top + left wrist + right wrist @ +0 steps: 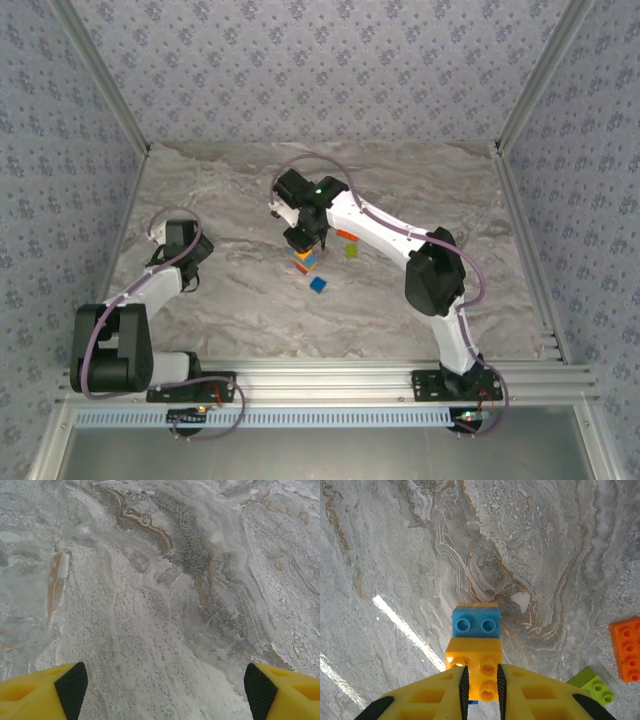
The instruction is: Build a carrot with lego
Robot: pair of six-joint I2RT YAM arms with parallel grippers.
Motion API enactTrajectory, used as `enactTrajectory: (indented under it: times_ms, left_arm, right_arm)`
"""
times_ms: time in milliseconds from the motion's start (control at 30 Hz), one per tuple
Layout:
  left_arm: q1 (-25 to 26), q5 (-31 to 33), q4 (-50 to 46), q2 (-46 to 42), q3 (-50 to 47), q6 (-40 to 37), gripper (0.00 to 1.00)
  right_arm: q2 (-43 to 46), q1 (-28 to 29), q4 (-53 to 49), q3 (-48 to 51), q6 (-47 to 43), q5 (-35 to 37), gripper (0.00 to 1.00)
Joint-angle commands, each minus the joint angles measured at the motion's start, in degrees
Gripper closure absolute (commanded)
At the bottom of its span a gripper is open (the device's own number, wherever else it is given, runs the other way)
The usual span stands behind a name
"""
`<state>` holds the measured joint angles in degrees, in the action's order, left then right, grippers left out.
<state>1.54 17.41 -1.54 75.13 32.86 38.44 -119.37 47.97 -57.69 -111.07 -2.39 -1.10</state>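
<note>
At centre of bench (420,190), your right jaws are part open over yellow-orange brick (480,672) of carrot (303,260). Blue brick (476,622) touches just beyond it, so long axis runs straight ahead from jaws. Lime brick (594,685) and loose orange brick (626,647) lie right of carrot. Left jaws wide, empty, well apart from carrot; right arm nearer.

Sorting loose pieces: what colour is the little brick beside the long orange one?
The brick is lime green, clearest in the right wrist view.
</note>
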Motion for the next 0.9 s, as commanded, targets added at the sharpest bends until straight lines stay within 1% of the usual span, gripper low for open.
enactTrajectory:
  times_ms: [0,533,867]
  left_arm:
    - [0.33,0.99,-0.88,0.17,1.24,-0.77,0.16]
    - [0.35,1.03,-0.83,0.17,1.23,-0.76,0.16]
    - [0.35,1.02,-0.83,0.19,1.24,-0.77,0.16]
  right_arm:
    - [-1.29,0.05,-1.71,-1.45,0.64,-1.18,0.73]
    - [-3.12,0.04,-2.58,-0.82,0.46,-1.28,0.73]
    - [-2.88,0.19,-2.01,3.31,1.14,-1.31,0.73]
